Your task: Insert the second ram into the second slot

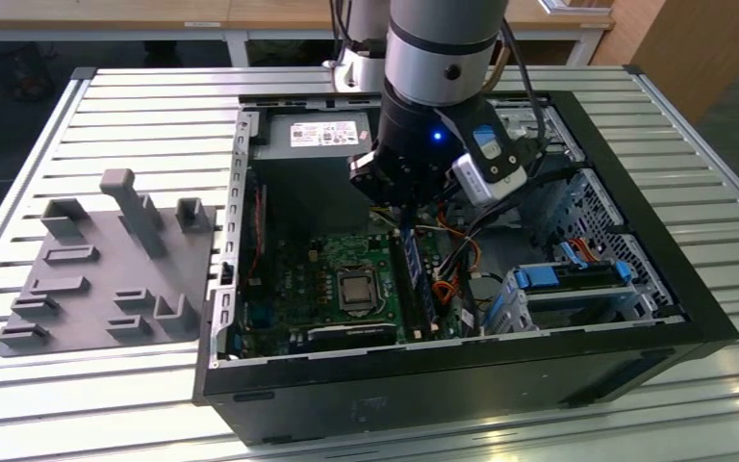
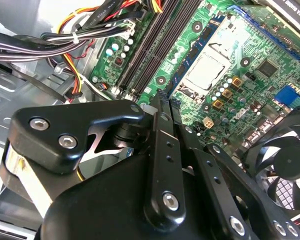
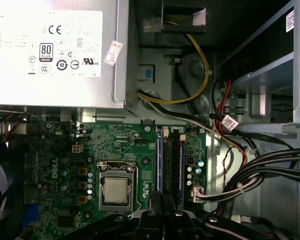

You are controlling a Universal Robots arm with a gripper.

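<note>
Fingers [image 2: 162, 140] pinched shut, nothing between them. Gripper [image 1: 402, 212] hovers mid-frame over the slots [image 3: 171, 165]. Ram [image 1: 411, 279] already stands in a slot, centre of exterior view. Fully latched: can't tell.

The computer case [image 1: 472, 385] sits on the slatted table [image 1: 151, 106], with the fixture block [image 1: 100, 274] at the exterior view's left.
</note>
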